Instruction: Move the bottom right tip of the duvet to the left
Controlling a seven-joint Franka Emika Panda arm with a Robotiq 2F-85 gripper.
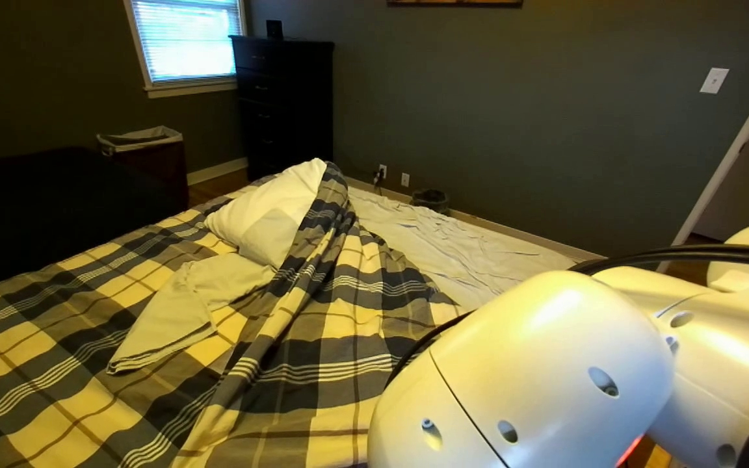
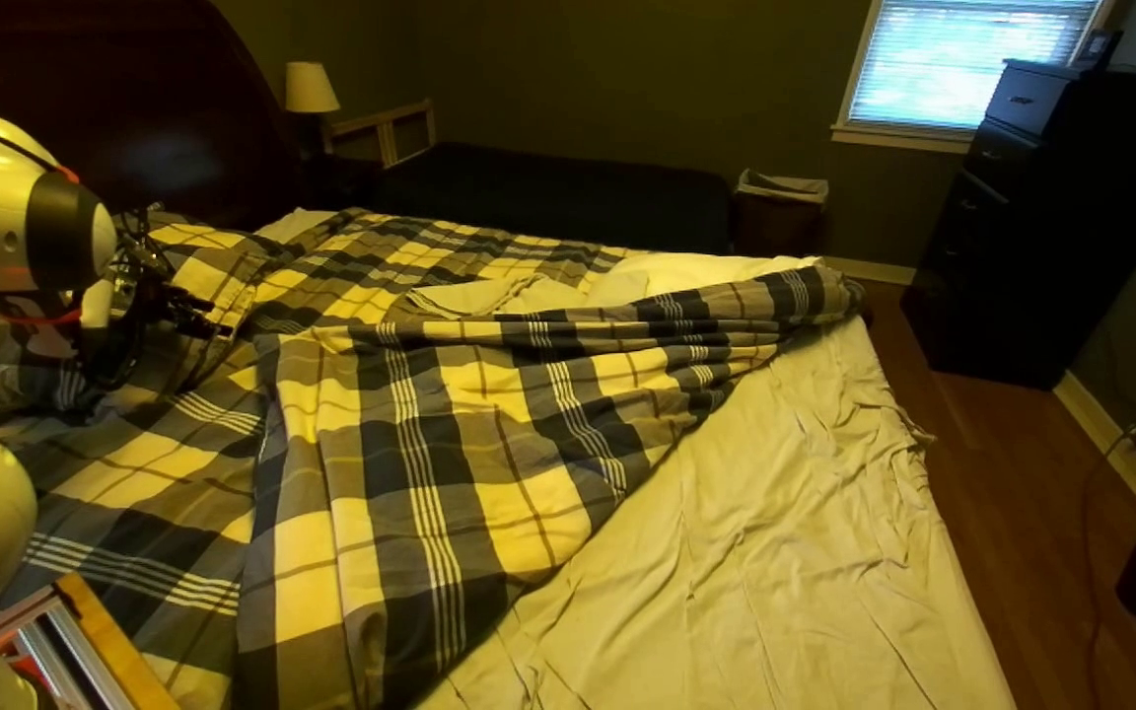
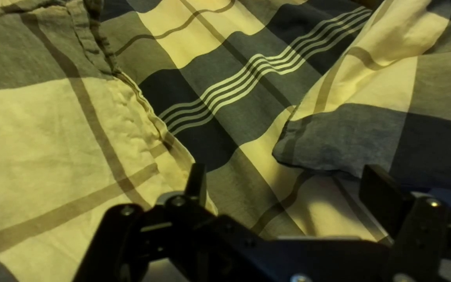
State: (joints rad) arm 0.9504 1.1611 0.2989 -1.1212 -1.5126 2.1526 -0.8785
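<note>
The duvet (image 1: 342, 344), plaid in yellow, black and grey-white, covers most of the bed in both exterior views. A long flap (image 2: 489, 414) of it lies folded over, baring the sheet behind. In the wrist view, a pointed corner (image 3: 323, 137) of plaid cloth rests right of centre on more plaid; it looks like the bottom right tip, though I cannot be sure. My gripper (image 3: 284, 168) stands wide open just short of that corner, nothing gripped, its right finger (image 3: 382, 196) overlapping the corner's edge in view. Contact is unclear. In an exterior view the gripper (image 2: 213, 318) hovers low near the headboard.
A hemmed plaid piece (image 3: 65, 129) lies left of the gripper. A white pillow (image 1: 277, 214) and a pale cloth (image 1: 179, 312) lie on the duvet. Pale sheet (image 2: 755, 552) shows along one side. The dark headboard (image 2: 134, 148) rises behind the arm.
</note>
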